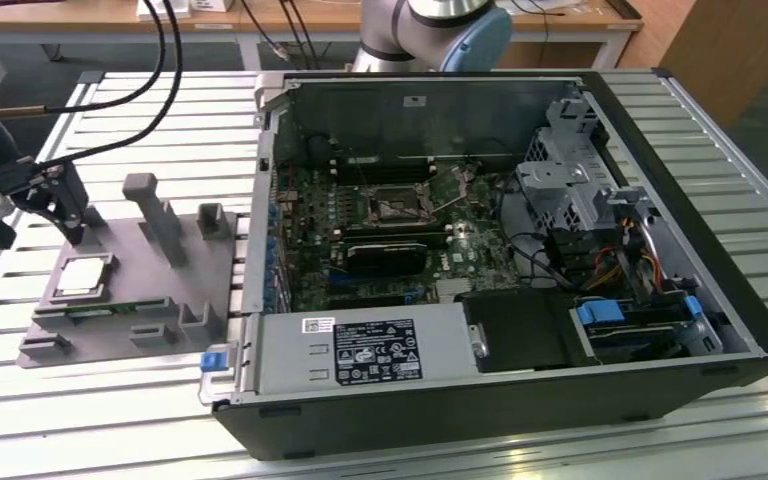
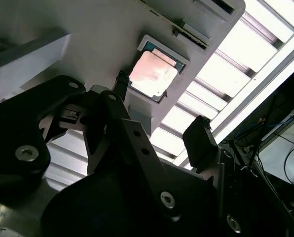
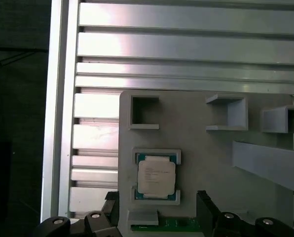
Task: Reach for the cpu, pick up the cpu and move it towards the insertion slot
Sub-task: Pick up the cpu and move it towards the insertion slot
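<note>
- cpu (image 1: 81, 275) sits in a grey tray (image 1: 131, 268) at the exterior view's left. The gripper (image 1: 57, 212) hangs near it, and the insertion slot (image 1: 395, 205) is well apart.
- In the second wrist view, the cpu (image 2: 153, 74) lies beyond the wide, empty fingers (image 2: 201, 138).
- In the first wrist view, the cpu (image 3: 157, 178) lies near the fingertips (image 3: 202, 201), untouched.

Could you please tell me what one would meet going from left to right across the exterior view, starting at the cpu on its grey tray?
cpu → tallest tray post → insertion slot → silver drive cage → case's black wall
</note>
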Robot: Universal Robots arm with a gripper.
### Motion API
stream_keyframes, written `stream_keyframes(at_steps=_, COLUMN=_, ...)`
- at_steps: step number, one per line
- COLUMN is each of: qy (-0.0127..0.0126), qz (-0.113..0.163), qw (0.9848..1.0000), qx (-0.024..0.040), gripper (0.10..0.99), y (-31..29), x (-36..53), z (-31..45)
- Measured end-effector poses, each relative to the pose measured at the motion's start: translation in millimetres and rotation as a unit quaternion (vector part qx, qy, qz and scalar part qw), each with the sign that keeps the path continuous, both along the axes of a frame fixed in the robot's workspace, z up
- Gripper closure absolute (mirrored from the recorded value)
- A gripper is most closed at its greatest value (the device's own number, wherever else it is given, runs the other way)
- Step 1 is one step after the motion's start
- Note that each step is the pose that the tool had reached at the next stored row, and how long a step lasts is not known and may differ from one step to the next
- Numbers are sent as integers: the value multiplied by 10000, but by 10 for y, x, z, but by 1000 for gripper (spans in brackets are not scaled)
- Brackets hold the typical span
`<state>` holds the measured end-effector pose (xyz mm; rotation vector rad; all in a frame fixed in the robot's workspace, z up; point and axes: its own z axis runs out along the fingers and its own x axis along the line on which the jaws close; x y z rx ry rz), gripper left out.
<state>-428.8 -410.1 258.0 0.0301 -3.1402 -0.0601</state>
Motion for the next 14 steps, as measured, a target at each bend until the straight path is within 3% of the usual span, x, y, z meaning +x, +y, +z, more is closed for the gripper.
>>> stream_keyframes(at_steps=14, qy=0, qz=3, qw=10000, qx=0, gripper=365, y=0, x=-11, z=-255)
